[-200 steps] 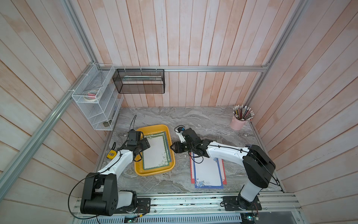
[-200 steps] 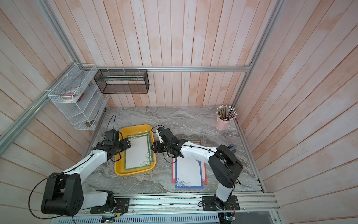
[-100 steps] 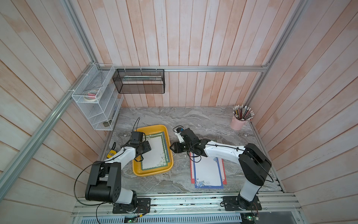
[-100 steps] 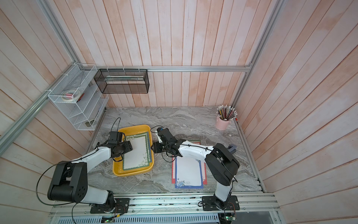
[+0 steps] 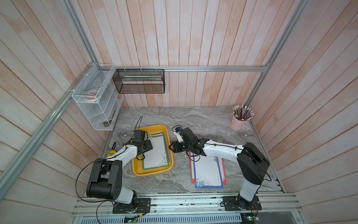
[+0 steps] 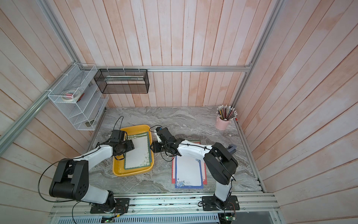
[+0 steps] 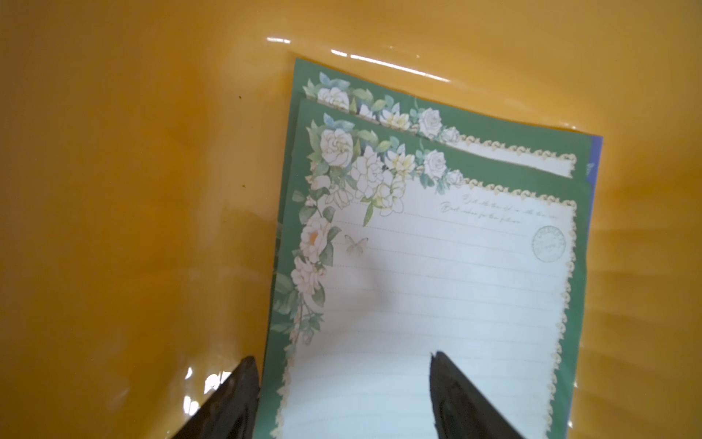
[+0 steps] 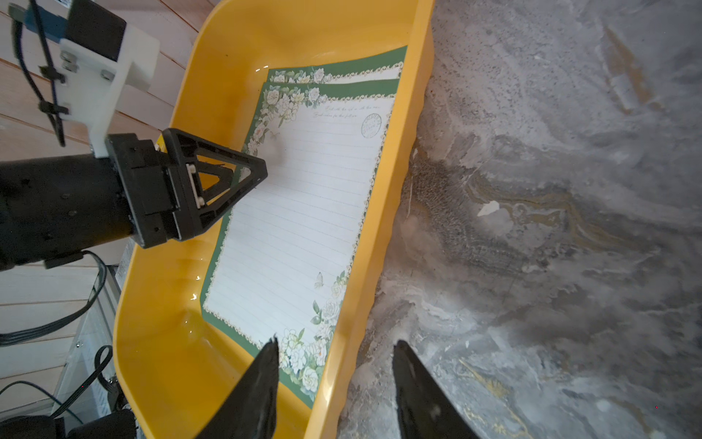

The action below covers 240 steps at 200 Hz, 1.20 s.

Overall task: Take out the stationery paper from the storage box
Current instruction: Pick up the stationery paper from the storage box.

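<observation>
The green-edged paper (image 5: 157,153) is laid flat in the yellow tray (image 5: 153,173), so the left gripper (image 7: 342,357), open and empty, should be lowered slowly onto the top sheet's edge while the tray's wall is pinched by the right gripper (image 8: 336,342), now open and empty too.

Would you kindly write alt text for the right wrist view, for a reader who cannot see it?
A yellow storage box on a grey marbled table holds green-bordered floral stationery paper, at least two sheets stacked slightly askew. The left gripper reaches in at the top sheet's edge, jaws open; the right gripper, also open, straddles the box's wall.
</observation>
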### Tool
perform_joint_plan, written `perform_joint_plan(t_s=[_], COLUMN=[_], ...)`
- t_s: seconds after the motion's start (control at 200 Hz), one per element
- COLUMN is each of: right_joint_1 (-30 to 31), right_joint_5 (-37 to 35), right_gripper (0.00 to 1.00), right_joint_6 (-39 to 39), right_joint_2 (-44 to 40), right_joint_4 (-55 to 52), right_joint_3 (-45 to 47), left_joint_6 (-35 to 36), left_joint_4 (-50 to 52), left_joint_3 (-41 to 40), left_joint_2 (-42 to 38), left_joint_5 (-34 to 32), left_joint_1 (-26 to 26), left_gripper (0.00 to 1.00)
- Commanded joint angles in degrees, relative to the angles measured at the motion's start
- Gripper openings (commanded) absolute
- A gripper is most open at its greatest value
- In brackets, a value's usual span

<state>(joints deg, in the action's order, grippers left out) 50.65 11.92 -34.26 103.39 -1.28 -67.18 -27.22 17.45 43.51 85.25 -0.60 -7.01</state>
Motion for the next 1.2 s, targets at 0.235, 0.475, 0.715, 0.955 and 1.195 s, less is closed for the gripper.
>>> perform_joint_plan(t_s=[0.235, 0.475, 0.715, 0.955, 1.195], right_joint_1=[-0.03, -0.01, 0.02, -0.01, 0.03], right_joint_5=[1.60, 1.88, 2.14, 2.40, 2.38], right_gripper=[0.50, 0.50, 0.51, 0.50, 0.50], right_joint_6=[-0.10, -0.37, -0.19, -0.02, 0.25], right_joint_2=[1.05, 1.03, 1.46, 1.64, 1.81], right_joint_4=[0.74, 0.95, 0.42, -0.11, -0.33], right_joint_3=[-0.42, -0.30, -0.46, -0.59, -0.76], left_joint_6=[-0.01, 0.51, 3.55, 4.28, 4.72], left_joint_4=[-0.13, -0.48, -0.47, -1.38, -1.57], left_joint_3=[1.27, 0.73, 2.77, 3.38, 3.50], left_joint_2=[-3.70, -2.54, 1.44, 2.93, 4.02], left_joint_5=[4.56, 0.85, -1.92, -2.90, -2.86], left_joint_1=[-1.02, -1.08, -1.02, -0.82, -0.82], left_gripper=[0.67, 0.69, 0.71, 0.72, 0.72])
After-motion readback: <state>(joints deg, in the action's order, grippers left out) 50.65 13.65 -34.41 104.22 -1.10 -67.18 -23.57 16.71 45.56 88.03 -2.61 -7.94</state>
